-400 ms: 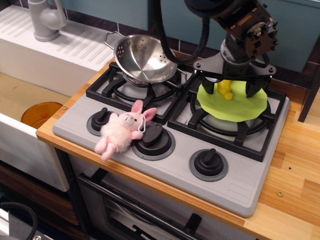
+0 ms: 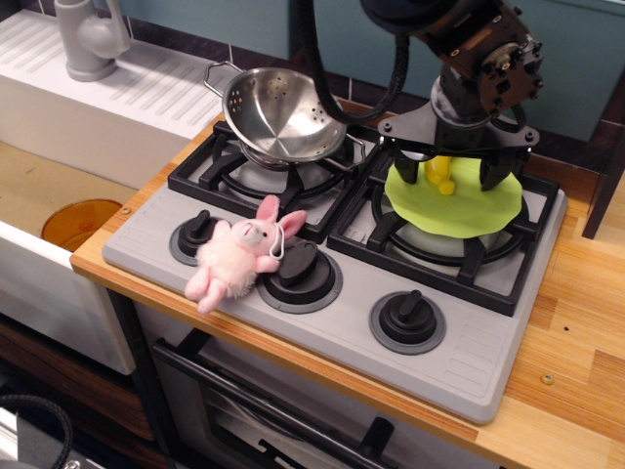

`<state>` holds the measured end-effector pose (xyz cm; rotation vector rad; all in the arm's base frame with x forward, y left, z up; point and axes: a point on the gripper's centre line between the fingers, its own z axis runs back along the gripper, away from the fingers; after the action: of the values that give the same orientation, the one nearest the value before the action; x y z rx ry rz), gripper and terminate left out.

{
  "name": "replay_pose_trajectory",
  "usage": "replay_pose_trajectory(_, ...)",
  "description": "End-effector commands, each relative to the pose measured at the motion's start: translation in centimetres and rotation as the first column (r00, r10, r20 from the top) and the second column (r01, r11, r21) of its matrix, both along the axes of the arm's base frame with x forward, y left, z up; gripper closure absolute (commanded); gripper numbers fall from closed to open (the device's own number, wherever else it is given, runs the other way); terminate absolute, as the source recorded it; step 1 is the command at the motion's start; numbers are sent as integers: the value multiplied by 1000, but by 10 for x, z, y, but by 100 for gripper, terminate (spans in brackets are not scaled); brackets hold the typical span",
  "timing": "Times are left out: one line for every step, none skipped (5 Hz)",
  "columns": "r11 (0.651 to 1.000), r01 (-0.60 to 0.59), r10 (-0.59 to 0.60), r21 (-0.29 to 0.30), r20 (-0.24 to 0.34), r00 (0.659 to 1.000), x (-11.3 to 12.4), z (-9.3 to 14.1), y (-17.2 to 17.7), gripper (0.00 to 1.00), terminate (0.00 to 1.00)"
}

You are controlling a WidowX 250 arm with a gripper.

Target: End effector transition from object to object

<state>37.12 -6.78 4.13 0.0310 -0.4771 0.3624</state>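
My black gripper (image 2: 452,179) hangs over the right rear burner, its two prongs spread wide apart on the crossbar, open. Between the prongs stands a small yellow object (image 2: 440,174) on a lime green cloth (image 2: 454,205) that covers the burner. The prongs straddle the yellow object without touching it. A pink plush bunny (image 2: 239,256) lies on the grey stove front, by the left knobs. A steel colander (image 2: 280,115) sits tilted on the left rear burner.
The grey toy stove (image 2: 459,366) has three black knobs along its front. A white sink unit with a grey faucet (image 2: 88,39) stands to the left. An orange disc (image 2: 78,221) lies low left. Wooden counter (image 2: 576,342) extends to the right.
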Motion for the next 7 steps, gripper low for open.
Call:
replay_pose_trajectory(994,-24,42,110,-164,986,8,98,1,0,0)
replay_pose_trajectory(988,-27,60,149,-224,973,12,143,0,0,0)
replay_pose_trajectory(986,8,32,167,-236,971,3,150,20,0,0)
replay_pose_trajectory(989,31,5,143,-240,971,-14,134,50,0,0)
replay_pose_trajectory(989,34,0,146,-227,974,-33,117,68,0,0)
replay_pose_trajectory(990,34,-7,134,-198,980,-49,98,77,0,0)
replay_pose_trajectory(993,25,-5,118,-165,986,-62,74,83,0,0)
